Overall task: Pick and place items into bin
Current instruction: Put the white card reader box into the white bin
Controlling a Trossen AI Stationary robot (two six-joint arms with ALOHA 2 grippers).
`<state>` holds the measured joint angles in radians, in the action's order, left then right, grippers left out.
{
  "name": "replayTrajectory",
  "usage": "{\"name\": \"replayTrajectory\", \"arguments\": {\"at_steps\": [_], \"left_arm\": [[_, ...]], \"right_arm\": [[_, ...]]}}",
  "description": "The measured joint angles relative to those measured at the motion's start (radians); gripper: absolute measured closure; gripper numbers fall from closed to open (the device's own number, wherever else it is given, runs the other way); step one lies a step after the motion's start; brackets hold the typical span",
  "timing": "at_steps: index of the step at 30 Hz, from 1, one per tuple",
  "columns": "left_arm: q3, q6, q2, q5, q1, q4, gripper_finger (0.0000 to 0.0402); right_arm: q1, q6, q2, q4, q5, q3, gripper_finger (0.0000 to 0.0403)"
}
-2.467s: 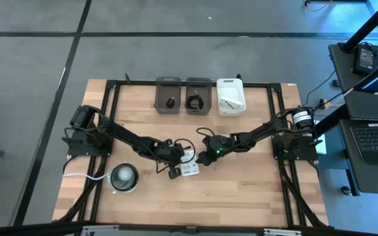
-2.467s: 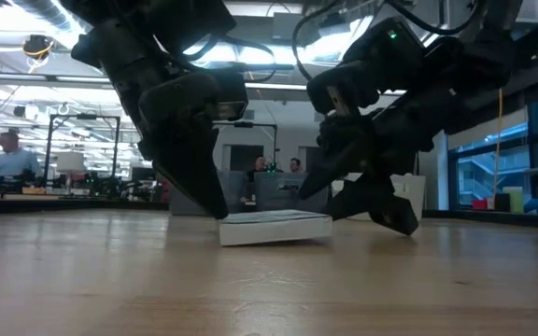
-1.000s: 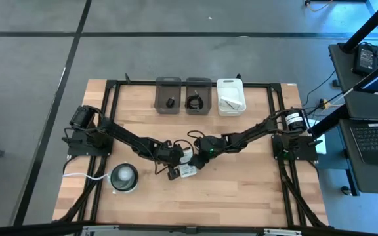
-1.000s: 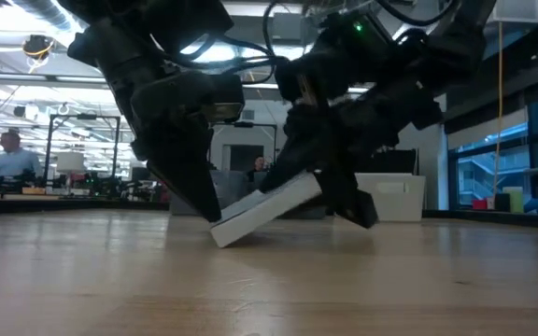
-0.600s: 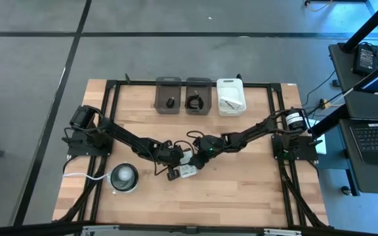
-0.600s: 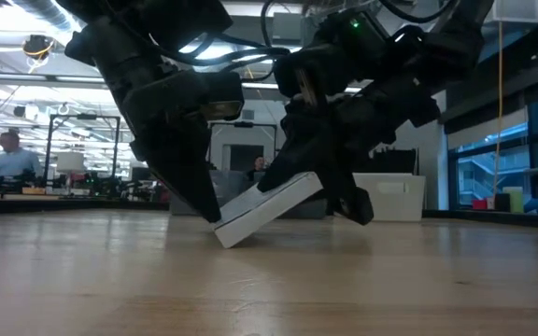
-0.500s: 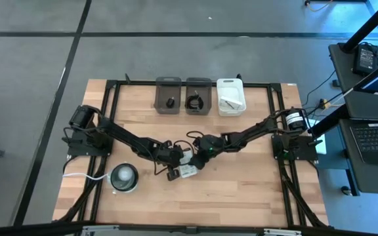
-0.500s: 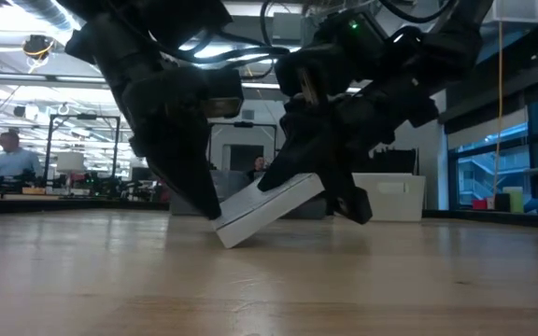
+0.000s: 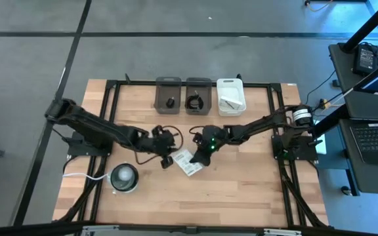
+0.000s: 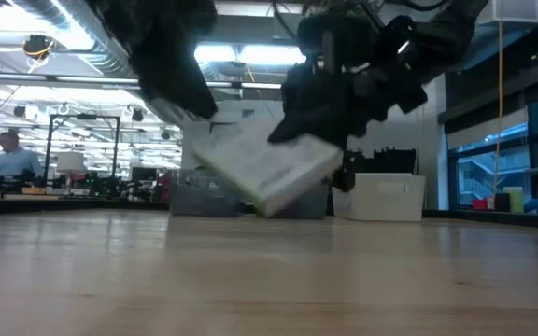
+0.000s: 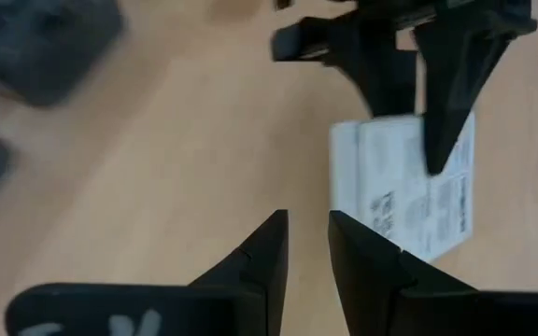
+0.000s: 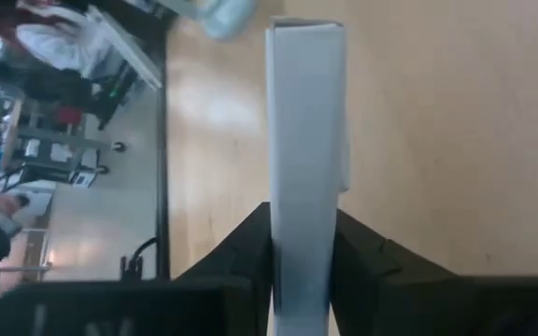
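A flat white packet with dark print (image 9: 189,163) is off the table, tilted in the low view (image 10: 267,166). My right gripper (image 9: 201,155) is shut on it; its wrist view shows the packet edge-on (image 12: 304,112) between the fingers. My left gripper (image 9: 166,160) hovers just left of the packet, touching nothing, its fingers (image 11: 308,238) drawn together to a narrow slit. A tiny black block (image 9: 169,102) lies in the left dark bin, a coiled black cable (image 9: 195,103) in the middle dark bin, and a second white packet (image 9: 228,102) in the white bin. My right gripper pinches the packet between its two fingers, one finger (image 11: 439,140) on the printed face and the other beneath. It has the packet's right-hand end (image 12: 304,201), coming slanting down from the table's far right. The packet is lifted clear and hangs tilted, its free end higher.
The three bins (image 9: 230,87) stand in a row at the table's far edge. A round grey-white disc with a white cord (image 9: 124,177) sits near the left front corner. Bare wood lies in front of both grippers. People and desks show in the room beyond.
My right gripper has risen and carried the packet clear of the table; before, the packet leaned with its left edge on the wood against my left gripper. The packet has turned somewhat in the hold. My left gripper has lifted and drawn back toward the table's left.
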<state>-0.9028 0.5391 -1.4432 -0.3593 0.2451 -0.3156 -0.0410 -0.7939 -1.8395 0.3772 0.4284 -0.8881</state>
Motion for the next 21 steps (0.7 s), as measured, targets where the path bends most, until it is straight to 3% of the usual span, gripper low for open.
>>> {"name": "replayTrajectory", "arguments": {"at_steps": [10,16,21], "left_arm": [[0.000,-0.030,0.205,-0.157,0.000,-0.146,0.0324],[0.000,-0.064,0.223,-0.190,0.000,-0.163,0.0324],[0.000,-0.064,0.217,-0.200,-0.001,-0.183,0.0326]], "right_arm": [[0.083,0.268,0.250,-0.144,-0.013,0.000,0.0353],[0.158,0.470,0.448,-0.362,-0.138,-0.001,0.0348],[0.221,0.599,0.611,-0.546,-0.337,-0.001,0.0346]]}}
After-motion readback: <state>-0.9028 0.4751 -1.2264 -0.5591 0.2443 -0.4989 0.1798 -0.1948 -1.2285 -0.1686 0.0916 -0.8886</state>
